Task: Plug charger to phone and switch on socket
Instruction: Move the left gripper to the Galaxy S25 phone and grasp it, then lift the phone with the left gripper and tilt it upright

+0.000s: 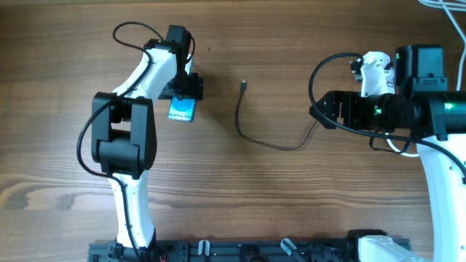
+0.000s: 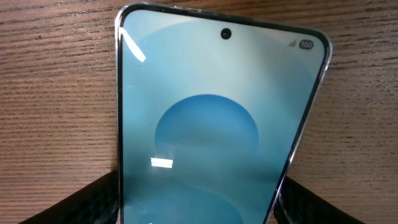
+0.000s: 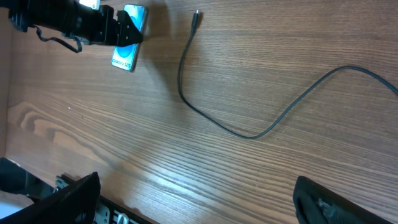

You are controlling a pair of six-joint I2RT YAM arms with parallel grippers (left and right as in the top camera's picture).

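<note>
The phone (image 1: 182, 110) lies on the wooden table, its screen light teal; it fills the left wrist view (image 2: 211, 118) and shows small in the right wrist view (image 3: 123, 57). My left gripper (image 1: 184, 90) is closing on the phone, one finger beside each long edge (image 2: 202, 202). The charger, a thin black cable (image 1: 271, 143), curves across the middle, and its plug tip (image 1: 243, 84) lies free to the right of the phone (image 3: 195, 15). My right gripper (image 1: 322, 109) is open and empty above the table (image 3: 199, 205). The white socket (image 1: 373, 71) is partly hidden by the right arm.
A white lead (image 1: 445, 16) runs off the top right corner. A black rail (image 1: 255, 251) lines the front table edge. Bare wood lies between the phone and the cable.
</note>
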